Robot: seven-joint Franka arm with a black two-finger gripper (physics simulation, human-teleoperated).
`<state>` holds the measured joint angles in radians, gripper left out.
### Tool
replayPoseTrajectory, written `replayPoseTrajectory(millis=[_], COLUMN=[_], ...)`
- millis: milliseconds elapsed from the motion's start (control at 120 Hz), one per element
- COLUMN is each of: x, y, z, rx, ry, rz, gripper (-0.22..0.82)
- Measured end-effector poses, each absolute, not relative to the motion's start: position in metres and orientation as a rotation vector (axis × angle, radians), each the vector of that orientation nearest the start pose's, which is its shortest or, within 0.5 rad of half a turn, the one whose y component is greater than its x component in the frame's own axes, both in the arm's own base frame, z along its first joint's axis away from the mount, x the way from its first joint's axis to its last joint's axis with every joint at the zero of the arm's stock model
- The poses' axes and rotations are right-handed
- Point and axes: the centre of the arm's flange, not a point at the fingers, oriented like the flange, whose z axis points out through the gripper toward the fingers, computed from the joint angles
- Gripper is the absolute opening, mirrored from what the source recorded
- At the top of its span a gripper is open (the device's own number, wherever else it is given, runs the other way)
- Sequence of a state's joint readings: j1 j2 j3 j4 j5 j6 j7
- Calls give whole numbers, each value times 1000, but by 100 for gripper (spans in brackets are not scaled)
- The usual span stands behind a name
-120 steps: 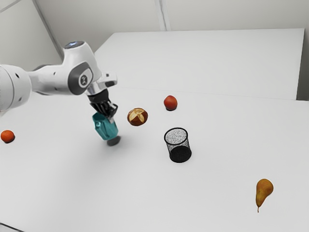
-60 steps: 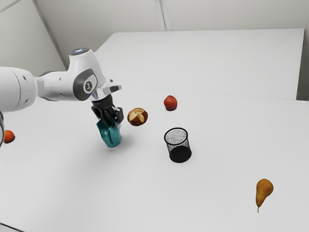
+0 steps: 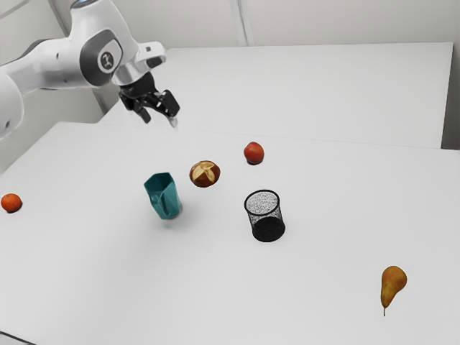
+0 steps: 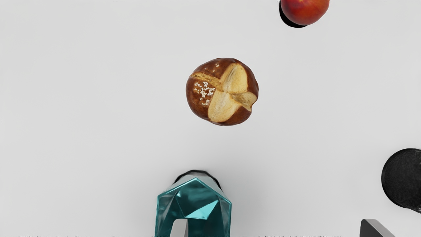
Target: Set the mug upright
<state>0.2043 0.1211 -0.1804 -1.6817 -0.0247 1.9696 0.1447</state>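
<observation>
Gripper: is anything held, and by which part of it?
Nothing is held: the gripper is open above the table, and the teal mug stands below, clear of it.

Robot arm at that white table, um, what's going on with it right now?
A white robot arm is working on a faceted teal mug, which it is meant to set upright. The mug stands upright on the white table, opening up, and nothing is holding it. The jaws are open and empty, raised above the table. Near the mug sit a brown, cross-cut bread roll and a black mesh cup. The job looks done.
</observation>
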Motion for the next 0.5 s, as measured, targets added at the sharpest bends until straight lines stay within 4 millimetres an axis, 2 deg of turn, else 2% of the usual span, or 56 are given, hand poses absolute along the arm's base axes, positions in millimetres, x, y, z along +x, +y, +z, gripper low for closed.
replayPoseTrajectory(millis=[100, 200, 350, 500], x=[615, 608, 598, 595], y=[22, 21, 18, 18], z=[570, 583, 592, 591], rx=[-3158, -3161, -3163, -3166], ry=[165, 164, 167, 165], rz=[-272, -239, -197, -161], gripper=[58, 59, 60, 60])
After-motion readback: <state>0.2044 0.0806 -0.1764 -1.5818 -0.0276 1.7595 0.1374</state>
